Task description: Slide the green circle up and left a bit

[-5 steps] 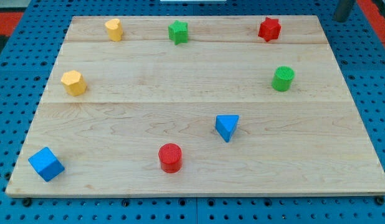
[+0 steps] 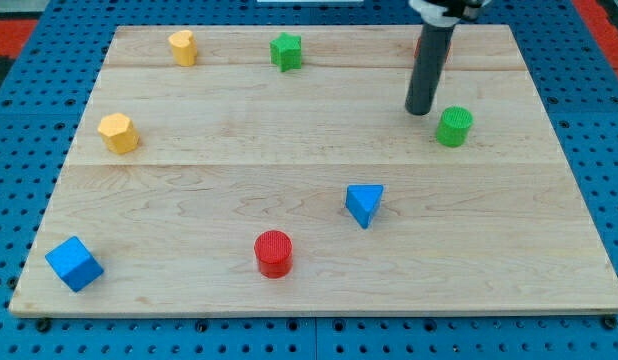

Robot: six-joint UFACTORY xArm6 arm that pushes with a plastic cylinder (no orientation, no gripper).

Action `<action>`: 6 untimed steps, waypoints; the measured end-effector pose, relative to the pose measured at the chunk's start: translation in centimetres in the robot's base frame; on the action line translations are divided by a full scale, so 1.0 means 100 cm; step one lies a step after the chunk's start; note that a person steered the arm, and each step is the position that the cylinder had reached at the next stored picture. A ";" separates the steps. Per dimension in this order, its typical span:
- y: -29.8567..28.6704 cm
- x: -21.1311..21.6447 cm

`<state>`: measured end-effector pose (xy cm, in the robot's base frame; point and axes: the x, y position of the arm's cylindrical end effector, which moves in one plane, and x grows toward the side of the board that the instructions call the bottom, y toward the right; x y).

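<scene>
Pale wooden board [image 2: 319, 160] with visible plank seams is set on blue pegboard [image 2: 19, 120]. Ribbed green circle [image 2: 454, 127] is seen at the view's right, upper half. A green star-like block [image 2: 285, 51] and yellow block [image 2: 183, 47] are placed along the top edge; a yellow hexagon-like block [image 2: 118, 132] at left. Blue triangle [image 2: 364, 204] and ribbed red cylinder [image 2: 274, 253] are found lower centre, blue cube [image 2: 73, 263] at bottom left. Red block [image 2: 420, 45] is mostly hidden behind the dark rod. Rod is held upright; my tip [image 2: 421, 111] is placed just left of the green circle, apart. No fingers exist.
</scene>
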<state>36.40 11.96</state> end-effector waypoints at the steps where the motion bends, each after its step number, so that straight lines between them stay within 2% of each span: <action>1: -0.032 0.014; 2: -0.063 0.028; 6: -0.061 0.005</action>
<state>36.89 5.85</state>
